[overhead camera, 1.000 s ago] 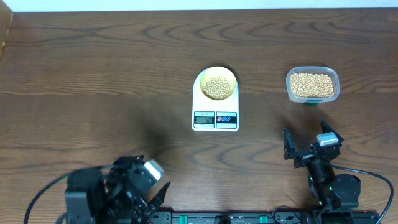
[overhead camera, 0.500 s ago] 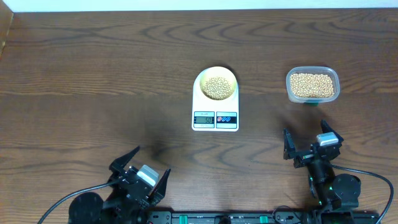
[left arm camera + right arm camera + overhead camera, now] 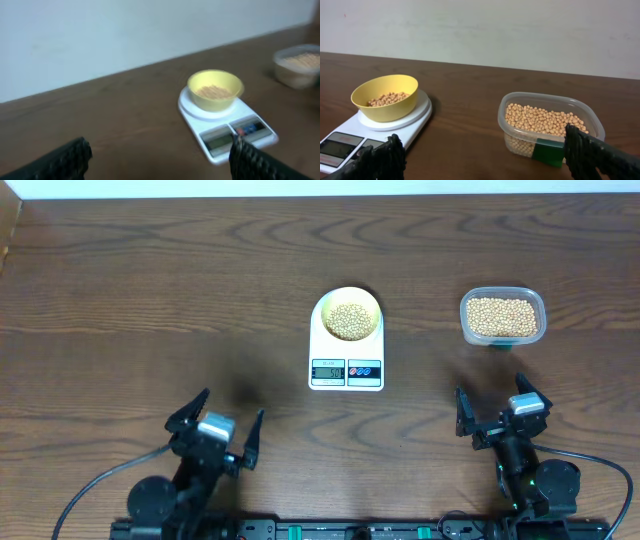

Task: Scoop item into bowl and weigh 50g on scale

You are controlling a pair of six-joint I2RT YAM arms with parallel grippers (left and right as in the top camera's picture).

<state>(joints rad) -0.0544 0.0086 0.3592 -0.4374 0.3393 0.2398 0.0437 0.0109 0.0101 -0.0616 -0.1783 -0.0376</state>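
Down at your edge of the dark brown wooden table [image 3: 150,300], the black left gripper [image 3: 230,408] sits with its fingers spread wide and nothing between them. The black right gripper [image 3: 490,394] over on the other side is the same deal, fingers apart and holding nothing. Both are well apart from everything else. Further out, around mid-table, you've got the white flat kitchen scale [image 3: 346,360] with its display and buttons facing you, digits too small to read tbh. On its round platform sits the small pale yellow bowl [image 3: 349,291], upright, with a shallow heap of small round tan beans [image 3: 350,322] in the bottom. Right of the scale and not touching it is the clear rounded-rectangular plastic tub [image 3: 464,318], holding a lot more of the same beans, with a green label [image 3: 549,152] on its near wall
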